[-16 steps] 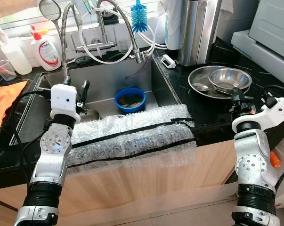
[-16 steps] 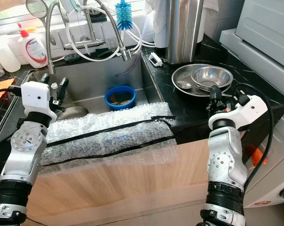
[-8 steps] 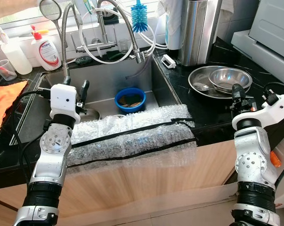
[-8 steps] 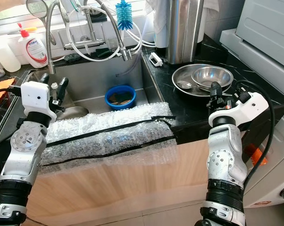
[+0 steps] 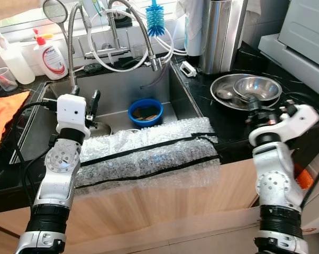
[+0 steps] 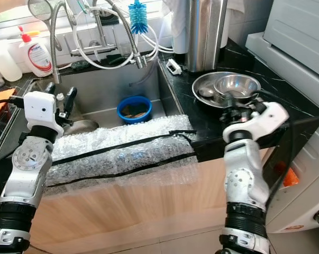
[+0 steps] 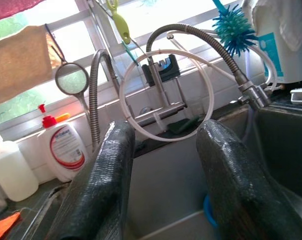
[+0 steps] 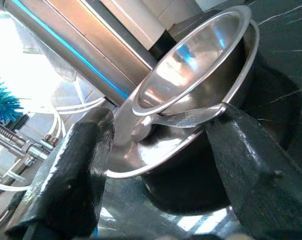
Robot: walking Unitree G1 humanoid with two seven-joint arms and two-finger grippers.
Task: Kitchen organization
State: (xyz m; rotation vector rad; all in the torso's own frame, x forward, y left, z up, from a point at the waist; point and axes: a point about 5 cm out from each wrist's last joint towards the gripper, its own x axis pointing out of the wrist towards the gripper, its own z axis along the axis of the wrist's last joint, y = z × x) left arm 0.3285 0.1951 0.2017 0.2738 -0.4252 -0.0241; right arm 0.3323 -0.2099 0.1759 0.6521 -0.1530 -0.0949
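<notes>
Change since a second ago: the right gripper (image 5: 253,106) has swung inward toward the stacked bowls, and its forearm now shows motion blur; the left arm has not shifted.
Right gripper: its fingers (image 8: 73,170) are spread wide with nothing between them, just at the near rim of the large steel bowl (image 5: 229,98) on the black counter (image 5: 230,132).
Task things: a small steel bowl (image 5: 257,87) sits nested and tilted inside the large one, and a spoon (image 8: 183,117) lies in the large bowl with its handle leaning on the rim, as the right wrist view shows.
Left gripper (image 5: 93,100): wide apart too, empty, held over the left part of the sink (image 5: 122,92), pointing toward the tap hoses (image 7: 166,95).
Sink contents: a blue bowl (image 5: 145,111) with something in it stands on the sink floor, well apart from both grippers; bubble wrap (image 5: 148,153) covers the front edge.
Risk, slip: the steel rims look thin and slick, so a pinch on one wall would likely let the bowl twist or slide out.
Risk, stack: lifting the large bowl alone probably tips the small bowl and the spoon, which could clatter onto the counter or off its near edge.
Risk, approach: the arm is moving fast; a finger striking the rim could shove the stack toward the tall steel canister (image 5: 222,32).
Risk, cable: the black cable (image 6: 286,143) by the right wrist could snag as the arm reaches.
</notes>
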